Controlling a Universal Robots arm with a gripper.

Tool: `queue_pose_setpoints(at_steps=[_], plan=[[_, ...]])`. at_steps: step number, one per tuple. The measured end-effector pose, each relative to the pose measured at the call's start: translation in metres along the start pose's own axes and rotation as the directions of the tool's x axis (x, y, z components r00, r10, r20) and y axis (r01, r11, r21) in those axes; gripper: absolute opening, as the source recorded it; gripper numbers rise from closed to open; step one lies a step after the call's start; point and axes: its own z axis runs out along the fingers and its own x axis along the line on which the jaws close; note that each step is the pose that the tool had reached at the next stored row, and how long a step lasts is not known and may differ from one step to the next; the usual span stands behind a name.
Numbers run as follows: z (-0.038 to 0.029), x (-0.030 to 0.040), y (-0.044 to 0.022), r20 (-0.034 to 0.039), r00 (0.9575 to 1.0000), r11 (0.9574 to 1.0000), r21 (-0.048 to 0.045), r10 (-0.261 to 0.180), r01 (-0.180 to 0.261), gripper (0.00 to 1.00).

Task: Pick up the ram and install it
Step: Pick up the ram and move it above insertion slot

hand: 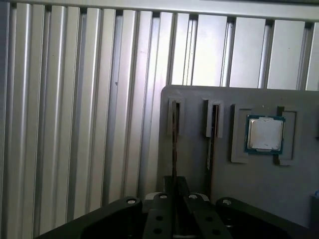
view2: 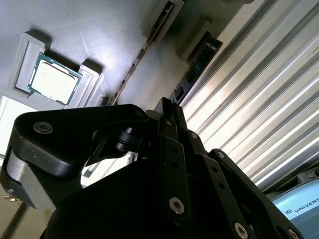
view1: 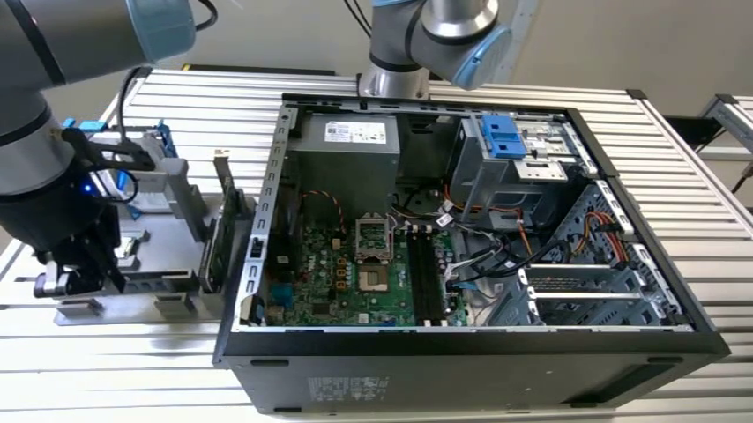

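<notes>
The ram [hand: 174, 134] is held on edge above a slot of the grey holder [hand: 259, 199], the slot farther from the square chip [hand: 265, 134], with a second board [hand: 212, 144] in the slot between. Its long axis runs straight into the gripper [hand: 174, 185], which sits centred over its near end; the gripper is clamped on it. In the second wrist view the ram [view2: 202, 52] shows as a dark strip with black chips. The holder lies on the slatted table [view1: 141, 370], to the exterior view's left of the computer case [view1: 471, 361]
</notes>
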Motion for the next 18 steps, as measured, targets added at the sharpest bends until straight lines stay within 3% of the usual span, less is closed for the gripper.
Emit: queue_pose_setpoints(at_steps=[18], plan=[[-0.0111,0.0007,0.0003,0.0014,0.9976,0.9976,-0.0042,0.069,-0.069,0.00]])
